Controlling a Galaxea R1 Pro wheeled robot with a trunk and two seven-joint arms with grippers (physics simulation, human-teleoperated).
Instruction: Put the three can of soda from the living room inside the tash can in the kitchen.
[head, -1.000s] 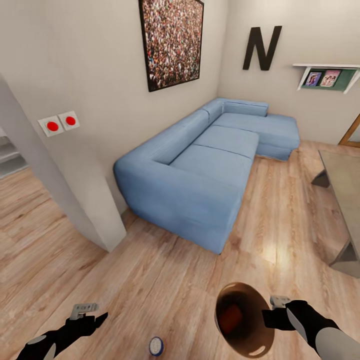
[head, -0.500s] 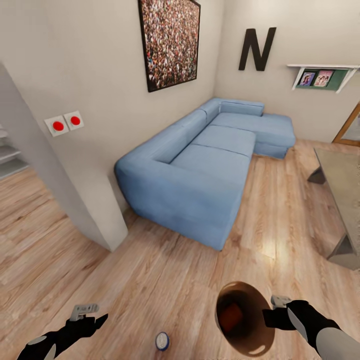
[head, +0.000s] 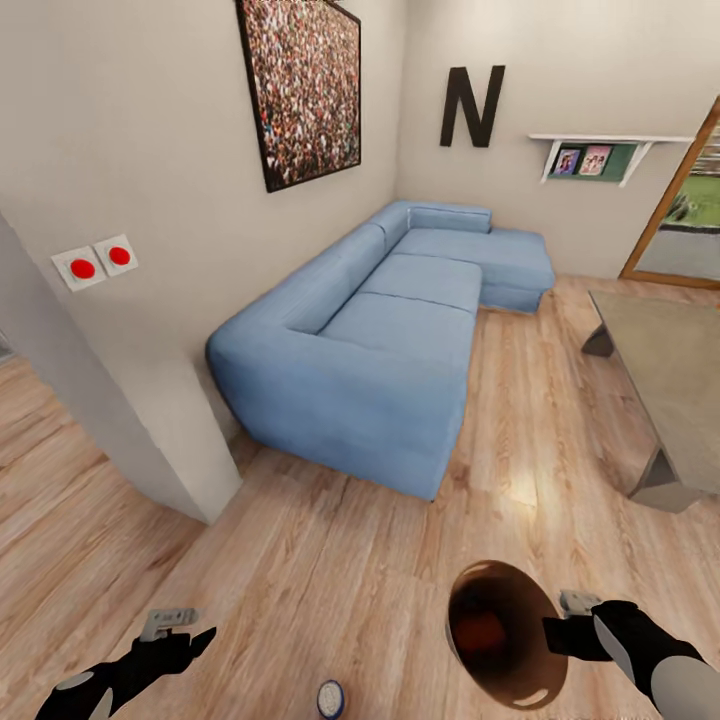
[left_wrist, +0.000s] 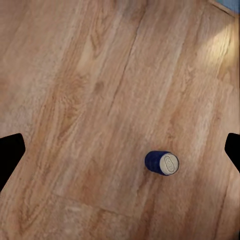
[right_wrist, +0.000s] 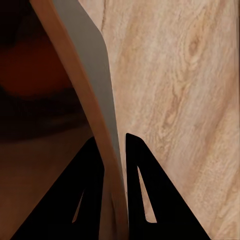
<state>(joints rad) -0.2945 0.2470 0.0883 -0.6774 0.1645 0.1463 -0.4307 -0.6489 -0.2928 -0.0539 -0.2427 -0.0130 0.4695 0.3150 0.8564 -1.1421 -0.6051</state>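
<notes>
On the wooden floor (head: 330, 560) a small blue soda can (left_wrist: 162, 162) with silver top stands between the arms. Right tool (right_wrist: 113, 150) clamps the round brown-lined trash can's (head: 500, 640) rim; left tool (head: 170, 628) spreads apart.

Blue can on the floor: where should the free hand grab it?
Probably from above, closing across the round sides of the blue can. It stands upright on the floor, silver top up, and the open left gripper hovers over it.

blue sofa (head: 380, 330), blue can (left_wrist: 162, 163) with silver top, brown-lined bin (head: 500, 635), black letter n (head: 472, 106)
</notes>
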